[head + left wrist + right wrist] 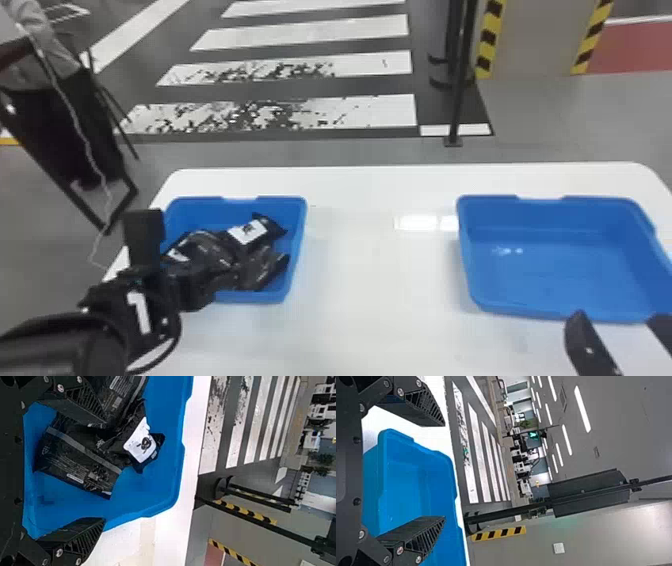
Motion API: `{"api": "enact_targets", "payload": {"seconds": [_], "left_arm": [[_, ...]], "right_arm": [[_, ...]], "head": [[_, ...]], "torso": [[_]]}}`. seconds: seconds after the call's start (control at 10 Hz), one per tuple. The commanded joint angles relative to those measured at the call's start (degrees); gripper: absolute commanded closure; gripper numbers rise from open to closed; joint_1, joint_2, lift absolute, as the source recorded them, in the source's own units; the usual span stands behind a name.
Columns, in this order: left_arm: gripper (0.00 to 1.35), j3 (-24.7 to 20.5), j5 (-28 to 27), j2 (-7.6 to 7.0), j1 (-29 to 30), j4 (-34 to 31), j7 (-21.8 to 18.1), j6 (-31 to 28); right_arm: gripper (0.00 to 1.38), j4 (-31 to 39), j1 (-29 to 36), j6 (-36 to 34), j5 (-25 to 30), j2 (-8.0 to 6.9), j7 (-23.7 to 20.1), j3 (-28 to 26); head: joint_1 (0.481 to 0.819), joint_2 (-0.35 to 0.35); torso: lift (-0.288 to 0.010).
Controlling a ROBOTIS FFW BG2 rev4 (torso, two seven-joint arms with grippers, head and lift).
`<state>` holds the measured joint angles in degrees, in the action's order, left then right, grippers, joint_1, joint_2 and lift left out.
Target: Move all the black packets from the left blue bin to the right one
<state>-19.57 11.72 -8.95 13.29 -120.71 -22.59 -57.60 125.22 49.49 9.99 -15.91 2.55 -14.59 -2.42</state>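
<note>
In the head view my left gripper (192, 287) is over the near left part of the left blue bin (296, 240). Several black packets lie heaped in that bin, one packet (267, 227) with a white label. The left wrist view has my left gripper (105, 471) open, one finger over the dark packets and the other by the bin's side; a packet (79, 461) lies between and beyond them. My right gripper (615, 317) is open at the near edge of the right blue bin (560, 235), which holds no packets. The right wrist view gives my right gripper (443, 471) with fingers apart.
Both bins stand on a white table (370, 260), with a wide stretch of tabletop between them. Behind the table a black post (457, 95) rises from the floor. A black-framed chair (95, 165) stands off to the left.
</note>
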Motion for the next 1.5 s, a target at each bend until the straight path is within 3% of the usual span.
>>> {"api": "enact_targets", "payload": {"seconds": [0.0, 0.3, 0.5, 0.6, 0.8, 1.0, 1.3, 1.4], "left_arm": [[0.17, 0.84, -1.67, -0.37, -2.89, 2.23, 0.09, -4.27], [0.17, 4.72, -3.04, -1.69, -9.64, 8.56, 0.09, -8.49], [0.18, 5.06, -3.95, -1.95, -11.61, 10.39, 0.09, -14.39], [0.20, 5.98, -4.98, -2.39, -13.01, 11.23, 0.18, -18.61], [0.28, 8.03, -5.32, -3.18, -17.51, 15.73, 0.18, -20.58], [0.63, 7.81, -6.47, -3.45, -21.17, 19.95, 0.18, -21.14], [1.21, 7.12, -7.04, -3.45, -21.17, 21.92, 0.09, -19.60], [1.21, 7.24, -8.98, -3.36, -20.75, 21.92, -0.88, -17.21]], "right_arm": [[0.20, -0.14, 0.00, 0.00, -0.31, 0.00, 0.00, 0.02], [0.20, -0.28, -0.14, 0.00, -0.43, 0.00, 0.00, 0.02], [0.20, -0.42, -0.14, 0.00, -0.77, 0.00, 0.00, 0.02], [0.20, -0.56, -0.14, 0.00, -0.88, 0.00, 0.00, 0.02], [0.20, -0.84, -0.28, 0.00, -1.11, 0.00, 0.00, 0.13], [0.20, -1.40, -0.28, -0.14, -2.37, 0.00, -0.09, 0.48], [0.20, -1.54, -0.28, -0.28, -2.71, 0.00, -0.09, 0.48], [0.20, -1.54, -0.28, -0.28, -2.83, 0.00, -0.09, 0.48]], "head": [[0.695, 0.172], [0.695, 0.163], [0.695, 0.152], [0.695, 0.154], [0.695, 0.153], [0.695, 0.146], [0.695, 0.164], [0.695, 0.168]], "torso": [[-0.138], [-0.138], [-0.138], [-0.138], [-0.138], [-0.138], [-0.138], [-0.138]]}}
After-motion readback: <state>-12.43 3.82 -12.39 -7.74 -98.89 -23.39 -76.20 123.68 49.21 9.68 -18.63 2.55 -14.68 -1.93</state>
